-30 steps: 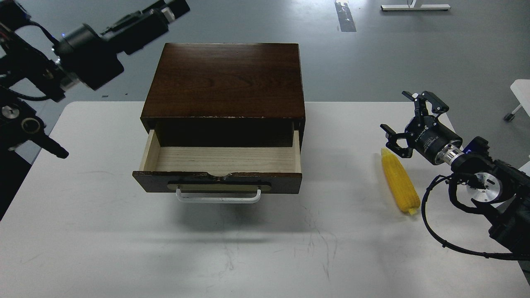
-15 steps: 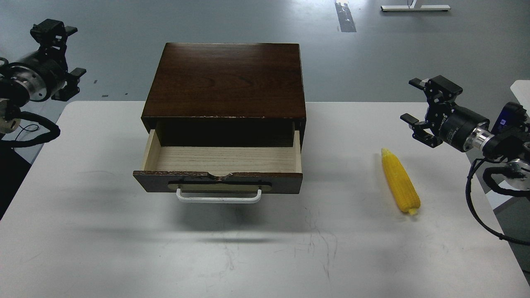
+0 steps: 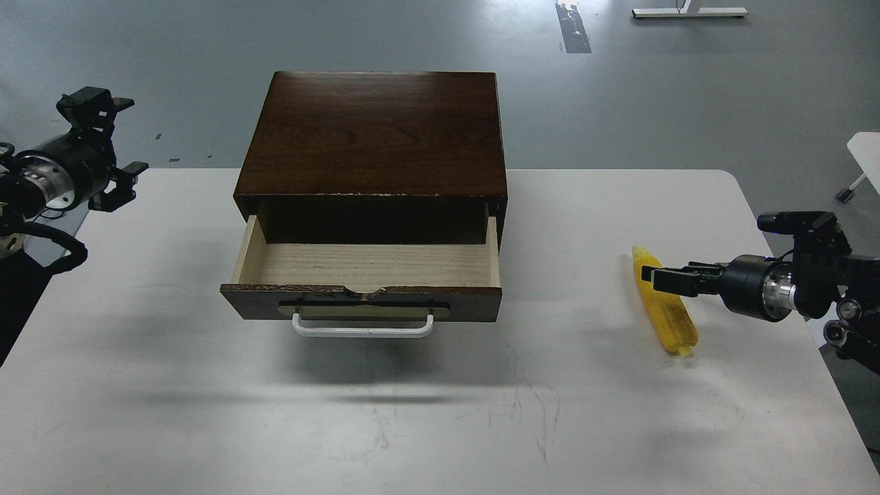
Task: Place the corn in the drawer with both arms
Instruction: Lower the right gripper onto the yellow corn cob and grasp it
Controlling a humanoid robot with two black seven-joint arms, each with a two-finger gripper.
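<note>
The yellow corn [image 3: 670, 317] lies on the white table, right of the box, tapered end pointing away from me. The drawer [image 3: 368, 265] of the dark brown box [image 3: 375, 130] is pulled out, its pale wood interior empty, its white bar handle [image 3: 363, 327] facing me. My right gripper [image 3: 658, 280] comes in from the right, low and slanting down, with its fingertips over the corn's upper part; I see it side-on and cannot tell the fingers apart. My left gripper [image 3: 112, 137] is open and empty, off the table's far left corner, well away from the box.
The white table [image 3: 412, 412] runs wide in front of the drawer, with faint scuff marks. Grey floor lies beyond the box. A white object [image 3: 865, 148] stands at the right edge, past the table.
My right gripper has dropped from above and behind the corn to low over the table and turned, still slanting down, reaching left onto the corn. My left arm has pulled back from over the box to the far left.
</note>
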